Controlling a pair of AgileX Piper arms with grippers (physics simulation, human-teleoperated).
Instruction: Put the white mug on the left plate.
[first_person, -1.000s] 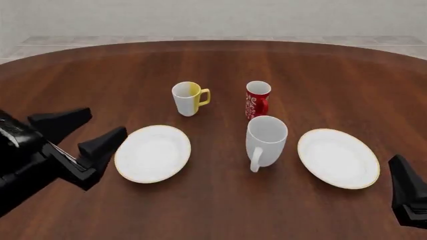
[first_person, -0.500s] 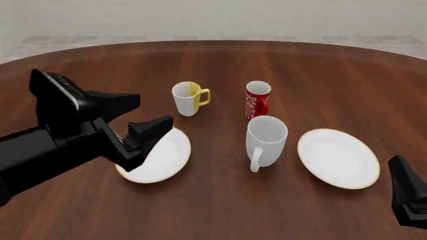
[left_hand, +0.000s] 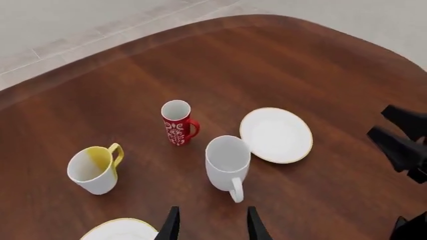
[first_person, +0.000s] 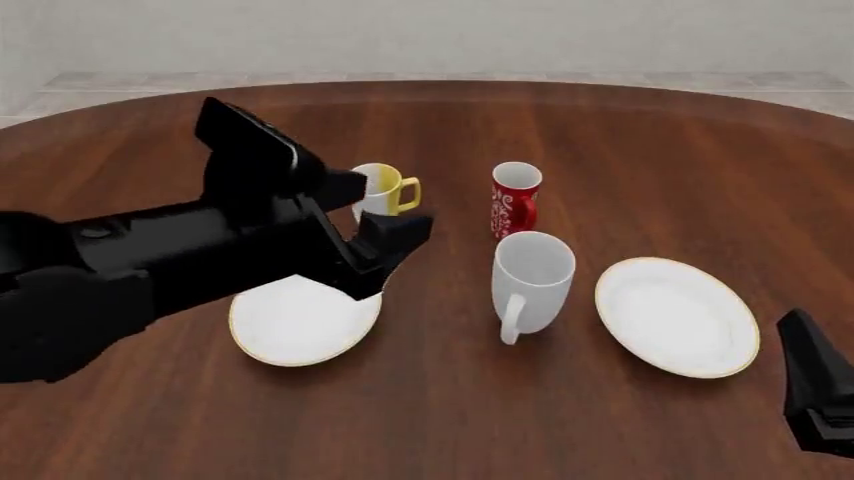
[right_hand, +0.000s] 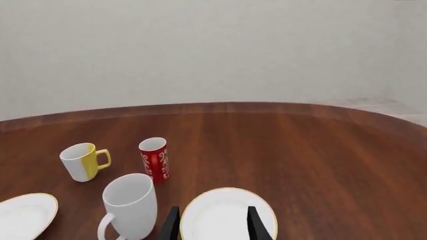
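The white mug (first_person: 531, 280) stands upright mid-table, its handle toward the near edge, also seen in the left wrist view (left_hand: 227, 160) and the right wrist view (right_hand: 130, 205). The left plate (first_person: 296, 325), white with a gold rim, lies to its left, its far part covered by my left arm. My left gripper (first_person: 382, 208) hovers open and holds nothing, above the plate's far edge and left of the mug. In its own view the fingertips (left_hand: 171, 226) are spread short of the mug. My right gripper (right_hand: 212, 227) is open, low at the near right.
A white-and-yellow mug (first_person: 387, 195) stands behind my left gripper, partly hidden. A red patterned mug (first_person: 515, 200) is just behind the white mug. A second gold-rimmed plate (first_person: 675, 315) lies to the right. The round wooden table (first_person: 601, 140) extends far back.
My left arm has swung up and rightward from the near left, crossing over the left plate toward the mugs. The right arm and all mugs have stayed put.
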